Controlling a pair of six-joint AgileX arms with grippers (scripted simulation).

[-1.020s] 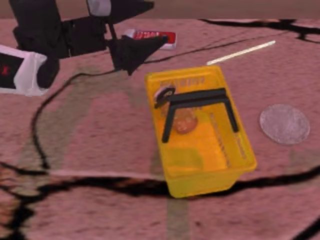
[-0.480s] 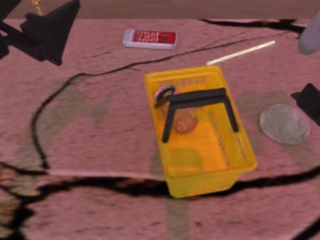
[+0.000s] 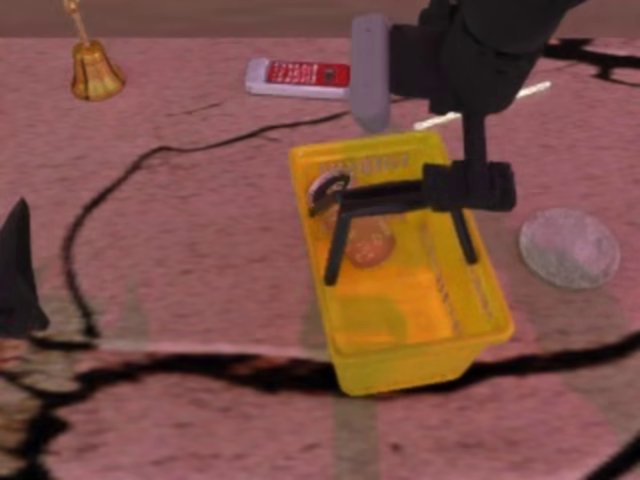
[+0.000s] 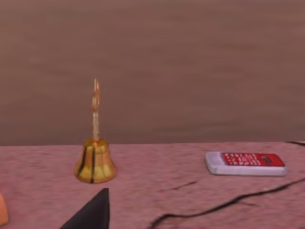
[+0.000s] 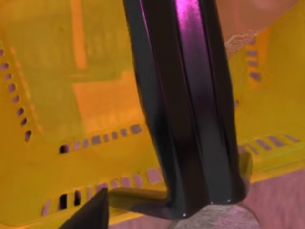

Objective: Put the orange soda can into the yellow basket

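Observation:
The yellow basket [image 3: 470, 345] stands mid-table with its black handle [image 3: 395, 195] raised. The orange soda can [image 3: 367, 243] lies inside it, dark top toward the basket's back left corner. My right gripper [image 3: 470, 187] reaches in from the back right and sits at the handle's right end. In the right wrist view the handle [image 5: 190, 105] fills the middle, and a gap separates it from the one visible fingertip [image 5: 93, 212]; the gripper is open. My left gripper [image 3: 15, 280] is at the table's left edge, open and holding nothing; one fingertip [image 4: 95, 212] shows.
A golden bell [image 3: 92, 70] stands at the back left, a red and white phone [image 3: 300, 77] behind the basket. A white stick [image 3: 500, 100] lies at the back right. A grey disc [image 3: 568, 248] lies right of the basket.
My left arm has pulled away from the back left to the left edge, uncovering the bell. My right arm has swung in from the right to the basket's handle.

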